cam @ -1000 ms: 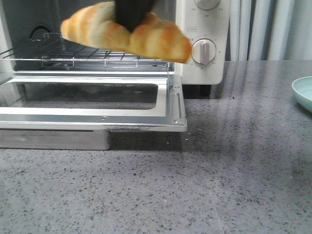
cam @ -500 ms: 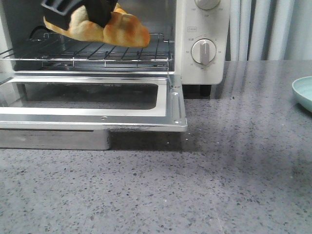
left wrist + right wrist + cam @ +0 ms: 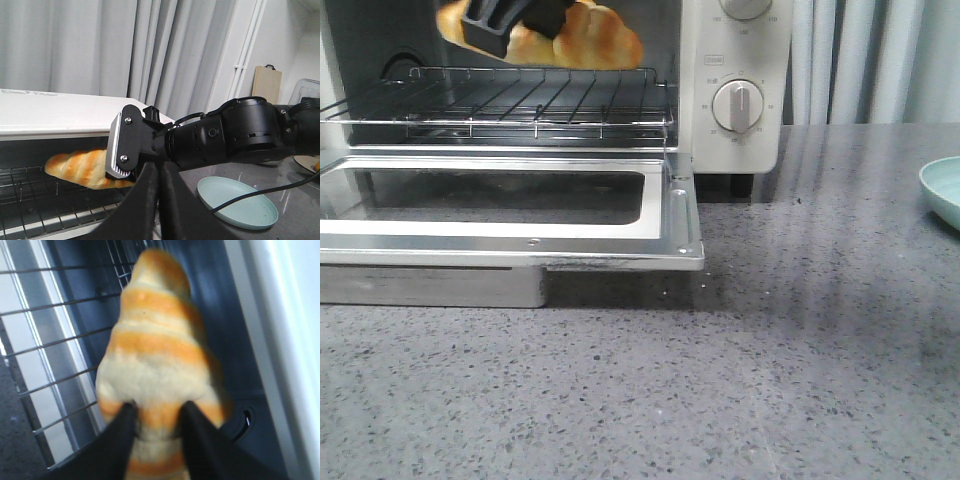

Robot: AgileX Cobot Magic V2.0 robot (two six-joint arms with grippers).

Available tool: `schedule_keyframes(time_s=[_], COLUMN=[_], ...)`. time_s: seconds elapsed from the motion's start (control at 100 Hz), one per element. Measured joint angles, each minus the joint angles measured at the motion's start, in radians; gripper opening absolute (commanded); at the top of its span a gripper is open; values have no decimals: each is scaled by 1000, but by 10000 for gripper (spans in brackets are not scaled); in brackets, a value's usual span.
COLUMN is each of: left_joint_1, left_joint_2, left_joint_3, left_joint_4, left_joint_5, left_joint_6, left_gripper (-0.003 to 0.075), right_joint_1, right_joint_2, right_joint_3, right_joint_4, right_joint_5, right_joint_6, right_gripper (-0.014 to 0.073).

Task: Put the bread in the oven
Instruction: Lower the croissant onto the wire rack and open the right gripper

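The golden, cream-striped bread (image 3: 595, 38) hangs inside the open oven (image 3: 732, 45), a little above its wire rack (image 3: 520, 100). My right gripper (image 3: 515, 20) is shut on the bread's middle. In the right wrist view its two black fingers pinch the bread (image 3: 152, 350), with the gripper (image 3: 156, 412) close to the oven's inner wall. From the left wrist view the bread (image 3: 75, 167) reaches into the cavity beyond my right arm (image 3: 240, 130). My left gripper (image 3: 159, 170) stays outside the oven, shut with nothing in it, and is out of the front view.
The glass door (image 3: 510, 235) lies folded down flat in front of the oven, over a metal tray (image 3: 430, 285). Round dials (image 3: 737, 105) sit on the oven's right panel. A pale green plate (image 3: 945, 190) rests at the right on the grey speckled counter.
My right gripper has carried the bread from in front of the opening back and upward, so it now sits deeper inside the cavity above the rack.
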State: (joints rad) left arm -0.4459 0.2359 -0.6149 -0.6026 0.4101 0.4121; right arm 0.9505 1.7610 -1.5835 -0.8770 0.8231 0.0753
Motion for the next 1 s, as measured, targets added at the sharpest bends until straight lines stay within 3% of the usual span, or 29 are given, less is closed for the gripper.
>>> schedule_keyframes(time_s=[0.08,0.36,0.56,0.63,0.82,0.92,1.0], left_joint_1=[0,0,14,37,153,231,285], left_joint_2=[0,-26,-74,-97,-192,-240,-240], left_joint_3=[0,0,0,0,-1,4,18], left_joint_4=[-2,75,162,224,463,520,530], left_joint_5=[0,3,28,70,192,208,208], left_joint_6=[0,0,-44,-85,-299,-347,-358], left_gripper=[-21,-21,-22,-22,-22,-21,-21], right_joint_1=[-8,18,149,207,358,415,442], right_joint_2=[0,0,0,0,0,0,-11], right_joint_3=[0,0,0,-7,-60,-82,-91], right_joint_4=[-5,-8,-9,-9,-9,-7,-5], right_joint_5=[-2,5,70,120,274,327,352], right_joint_6=[4,7,8,8,8,11,17], right_gripper=[553,461,429,356,31,-73,-76])
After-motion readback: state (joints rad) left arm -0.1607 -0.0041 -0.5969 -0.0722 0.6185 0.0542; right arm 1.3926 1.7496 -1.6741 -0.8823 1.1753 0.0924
